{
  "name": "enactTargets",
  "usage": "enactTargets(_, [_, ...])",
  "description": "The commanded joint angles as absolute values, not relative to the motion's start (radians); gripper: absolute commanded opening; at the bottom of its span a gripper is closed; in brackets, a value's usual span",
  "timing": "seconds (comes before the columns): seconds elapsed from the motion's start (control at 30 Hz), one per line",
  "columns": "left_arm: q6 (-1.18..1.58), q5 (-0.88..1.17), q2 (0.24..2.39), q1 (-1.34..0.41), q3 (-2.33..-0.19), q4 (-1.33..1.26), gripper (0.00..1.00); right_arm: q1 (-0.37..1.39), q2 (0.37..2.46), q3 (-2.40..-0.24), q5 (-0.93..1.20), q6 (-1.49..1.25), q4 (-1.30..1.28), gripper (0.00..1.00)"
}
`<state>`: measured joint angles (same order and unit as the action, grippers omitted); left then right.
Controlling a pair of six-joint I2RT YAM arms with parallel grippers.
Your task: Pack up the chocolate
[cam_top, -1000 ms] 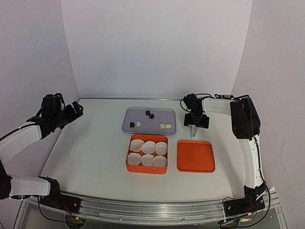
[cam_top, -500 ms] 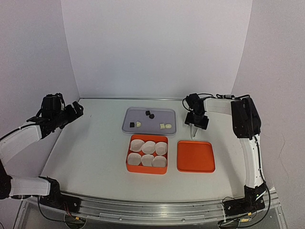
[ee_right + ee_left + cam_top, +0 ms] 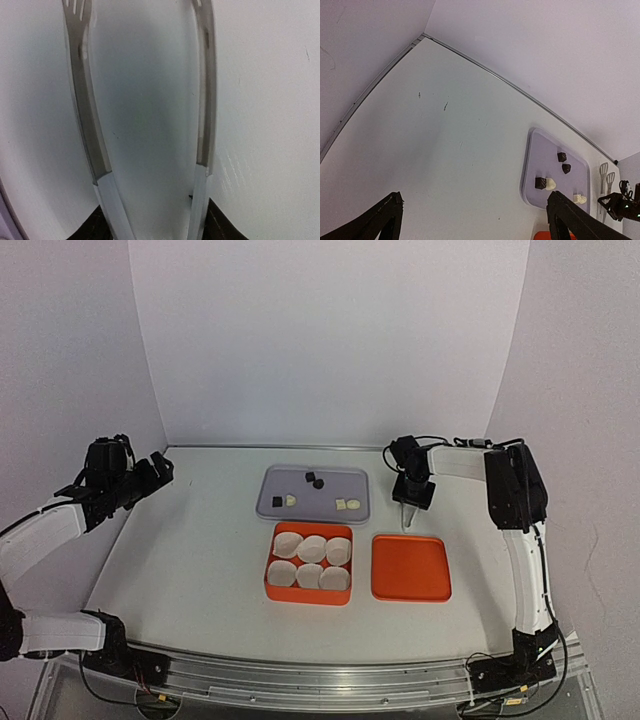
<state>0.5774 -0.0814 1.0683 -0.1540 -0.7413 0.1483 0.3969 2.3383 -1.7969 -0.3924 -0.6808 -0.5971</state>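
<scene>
Lying loose: three dark chocolates [image 3: 308, 477], three pale lumps [image 3: 290, 500]

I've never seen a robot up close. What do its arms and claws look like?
The left arm and right arm are slim white shells joined by black motor housings, with thin black cables. The left gripper and right gripper are black, two-fingered.

The top view looks down from high behind the arms [image 3: 45, 530] over the whole bench [image 3: 190, 550]. From the left hand [image 3: 474, 200], the left wrist view faces far across it, sharing the tray [image 3: 545, 155] and tongs [image 3: 603, 170]. The right wrist view hangs close above the tongs.
</scene>
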Motion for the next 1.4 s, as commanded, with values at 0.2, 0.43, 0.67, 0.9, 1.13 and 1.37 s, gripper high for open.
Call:
enactTargets(0.2, [0.580, -0.098, 1.031, -0.152, -0.743, 0.168, 1.00, 0.391, 2.318, -1.755, -0.395, -0.599, -0.664, 0.32])
enactTargets(0.43, [0.585, -0.090, 1.030, -0.153, -0.738, 0.154, 1.00, 0.391, 2.192, -1.801, -0.404, -0.489, -0.664, 0.30])
enactTargets(0.67, [0.596, -0.082, 1.035, -0.153, -0.724, 0.148, 1.00, 0.390, 2.007, -1.747, -0.287, -0.399, -0.668, 0.29])
enactTargets(0.9, [0.600, -0.085, 1.030, -0.153, -0.722, 0.145, 1.00, 0.391, 1.848, -1.689, -0.016, -0.298, -0.745, 0.35])
enactTargets(1.13, [0.584, -0.094, 1.034, -0.152, -0.730, 0.144, 1.00, 0.392, 1.793, -1.708, 0.124, -0.262, -0.901, 0.39])
enactTargets(1.37, [0.584, -0.084, 1.043, -0.152, -0.729, 0.143, 1.00, 0.393, 1.798, -1.752, 0.193, -0.232, -0.918, 0.40])
